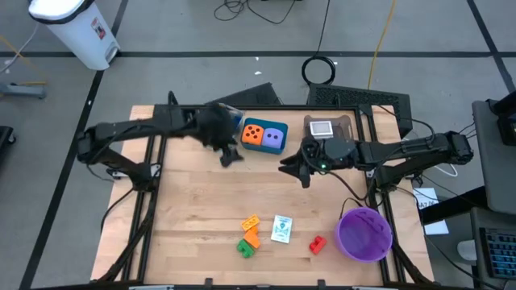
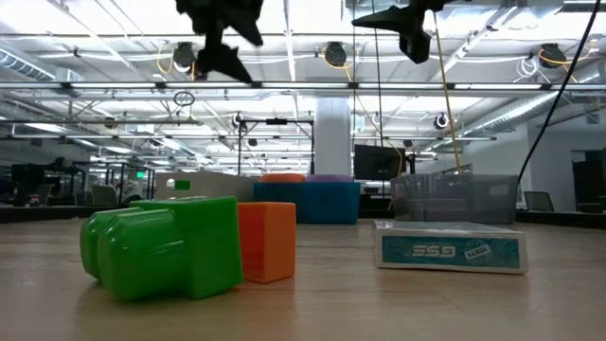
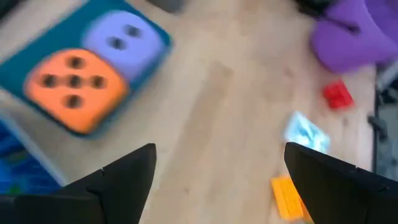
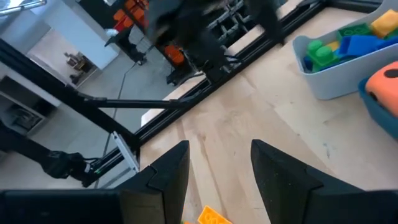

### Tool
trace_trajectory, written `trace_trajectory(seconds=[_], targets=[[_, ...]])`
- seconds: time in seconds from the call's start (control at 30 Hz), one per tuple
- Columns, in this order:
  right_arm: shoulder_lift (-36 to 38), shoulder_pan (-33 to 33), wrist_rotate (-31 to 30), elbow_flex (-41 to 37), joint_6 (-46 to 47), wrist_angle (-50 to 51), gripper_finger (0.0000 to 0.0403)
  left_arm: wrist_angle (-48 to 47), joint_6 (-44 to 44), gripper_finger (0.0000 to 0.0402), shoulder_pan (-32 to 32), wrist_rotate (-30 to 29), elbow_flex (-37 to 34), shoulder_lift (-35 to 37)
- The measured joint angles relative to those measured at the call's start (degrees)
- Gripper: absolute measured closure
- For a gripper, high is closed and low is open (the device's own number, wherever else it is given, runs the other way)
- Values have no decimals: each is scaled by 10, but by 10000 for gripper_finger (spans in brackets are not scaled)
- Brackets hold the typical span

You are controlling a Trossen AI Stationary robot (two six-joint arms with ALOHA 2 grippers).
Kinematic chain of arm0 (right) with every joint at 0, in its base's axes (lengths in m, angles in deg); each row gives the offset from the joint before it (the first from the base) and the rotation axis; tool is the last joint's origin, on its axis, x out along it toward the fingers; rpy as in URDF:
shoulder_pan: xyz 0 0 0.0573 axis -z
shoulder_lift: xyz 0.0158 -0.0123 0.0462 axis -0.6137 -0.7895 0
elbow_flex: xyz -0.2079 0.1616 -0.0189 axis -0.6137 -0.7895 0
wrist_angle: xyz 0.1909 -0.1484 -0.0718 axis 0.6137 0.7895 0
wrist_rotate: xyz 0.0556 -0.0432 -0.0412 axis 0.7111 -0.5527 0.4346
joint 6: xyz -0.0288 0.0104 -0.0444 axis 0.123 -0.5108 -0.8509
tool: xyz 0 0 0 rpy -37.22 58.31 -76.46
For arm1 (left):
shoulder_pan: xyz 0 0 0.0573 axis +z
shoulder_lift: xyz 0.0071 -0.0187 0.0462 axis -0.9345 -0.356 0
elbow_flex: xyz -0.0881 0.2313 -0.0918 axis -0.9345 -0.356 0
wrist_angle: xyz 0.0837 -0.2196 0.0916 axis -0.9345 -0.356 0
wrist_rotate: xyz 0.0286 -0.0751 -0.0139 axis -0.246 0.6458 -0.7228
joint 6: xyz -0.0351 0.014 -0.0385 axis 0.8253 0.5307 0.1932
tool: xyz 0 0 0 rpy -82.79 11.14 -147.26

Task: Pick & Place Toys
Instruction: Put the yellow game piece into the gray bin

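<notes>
Toys lie in two groups. The orange die (image 1: 253, 134) and purple die (image 1: 275, 137) sit side by side in the teal tray (image 1: 264, 149), just beside the left gripper (image 1: 229, 155), which hangs above the table (image 1: 193, 217) with fingers (image 3: 121, 177) spread wide and empty. The right gripper (image 1: 297, 171) hangs near the brown tray (image 1: 343, 125), fingers (image 4: 168, 171) partly apart, nothing between them. Well apart from both grippers, toward the table's near edge, lie the green brick (image 1: 244, 247), orange bricks (image 1: 251, 229), picture card (image 1: 281, 229) and red brick (image 1: 317, 243), the last beside the purple bowl (image 1: 364, 234).
</notes>
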Motion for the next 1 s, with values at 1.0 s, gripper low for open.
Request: trace_trajectory(seconds=[1.0], targets=[[0, -185, -39, 0, -82, 9, 238, 101, 378, 39, -413, -301, 40, -249]])
